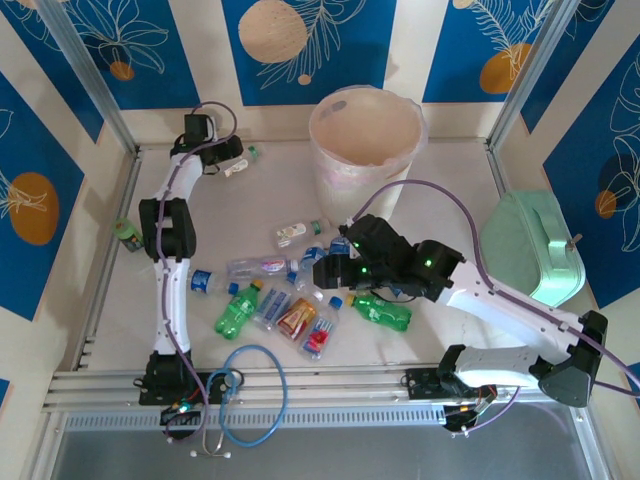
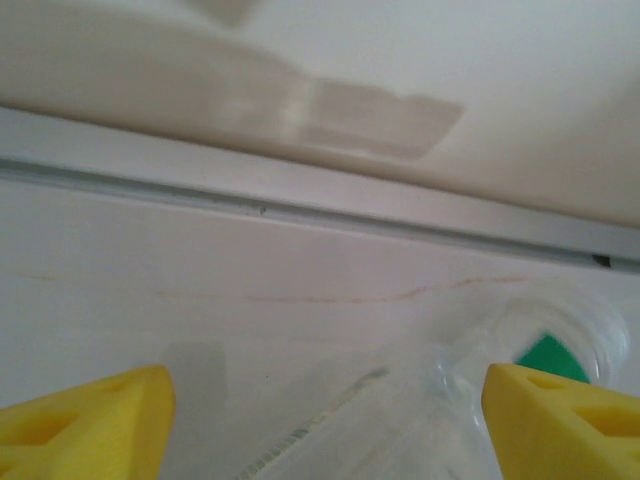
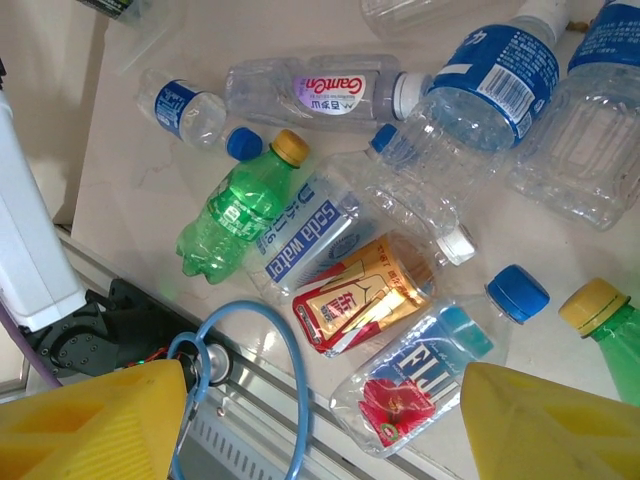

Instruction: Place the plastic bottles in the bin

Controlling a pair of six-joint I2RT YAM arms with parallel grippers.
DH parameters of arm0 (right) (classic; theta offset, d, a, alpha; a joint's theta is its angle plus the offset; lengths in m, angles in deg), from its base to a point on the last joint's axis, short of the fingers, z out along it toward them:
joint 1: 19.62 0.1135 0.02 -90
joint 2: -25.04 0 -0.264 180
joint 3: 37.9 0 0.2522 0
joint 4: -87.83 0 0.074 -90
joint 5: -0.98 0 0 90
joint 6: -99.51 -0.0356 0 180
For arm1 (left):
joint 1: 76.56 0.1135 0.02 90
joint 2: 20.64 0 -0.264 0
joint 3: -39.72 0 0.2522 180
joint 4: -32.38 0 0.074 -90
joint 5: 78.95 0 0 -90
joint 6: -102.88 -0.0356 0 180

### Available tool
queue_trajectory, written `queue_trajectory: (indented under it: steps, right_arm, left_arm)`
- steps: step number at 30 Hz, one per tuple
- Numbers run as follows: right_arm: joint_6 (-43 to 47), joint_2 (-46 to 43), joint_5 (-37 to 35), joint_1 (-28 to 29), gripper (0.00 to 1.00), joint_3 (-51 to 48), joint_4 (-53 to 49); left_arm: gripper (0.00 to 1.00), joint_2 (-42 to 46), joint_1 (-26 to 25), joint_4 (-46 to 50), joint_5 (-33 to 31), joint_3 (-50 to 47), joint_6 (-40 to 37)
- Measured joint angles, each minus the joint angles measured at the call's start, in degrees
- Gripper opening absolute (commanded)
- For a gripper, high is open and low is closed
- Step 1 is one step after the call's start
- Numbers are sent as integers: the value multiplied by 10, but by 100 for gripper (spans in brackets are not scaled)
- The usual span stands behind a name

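Note:
The bin (image 1: pixel 322 130) stands at the back centre. My left gripper (image 1: pixel 228 160) is at the back left, open around a small clear bottle with a green cap (image 1: pixel 244 159); in the left wrist view that bottle (image 2: pixel 440 410) lies between the yellow fingertips (image 2: pixel 90 420), nearer the right one. My right gripper (image 1: pixel 320 268) hovers open over the pile of bottles. Under it lie a Fiji bottle (image 3: pixel 430 375), an orange-labelled bottle (image 3: pixel 365 290), a soda-water bottle (image 3: pixel 305 235), a green bottle (image 3: pixel 235 210) and several clear, blue-labelled ones (image 3: pixel 480 90).
A mint-green rounded box (image 1: pixel 533 245) sits at the right. A small green bottle (image 1: pixel 127 235) lies by the left rail. A blue cable loop (image 1: pixel 255 395) rests on the front rail. Aluminium frame posts and a back rail (image 2: pixel 300 190) edge the table.

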Motion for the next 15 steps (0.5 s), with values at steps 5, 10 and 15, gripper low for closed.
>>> queue_trajectory:
  steps: [5, 10, 15]
  right_arm:
    - [0, -10, -4, 0, 73, -1, 2]
    - [0, -17, -5, 1, 74, -2, 3]
    - [0, -31, -11, 3, 74, -5, 3]
  left_arm:
    - [84, 21, -23, 11, -1, -37, -30]
    - [85, 32, -42, 26, -1, -39, -50]
    - [88, 40, -59, 41, -22, -41, -66]
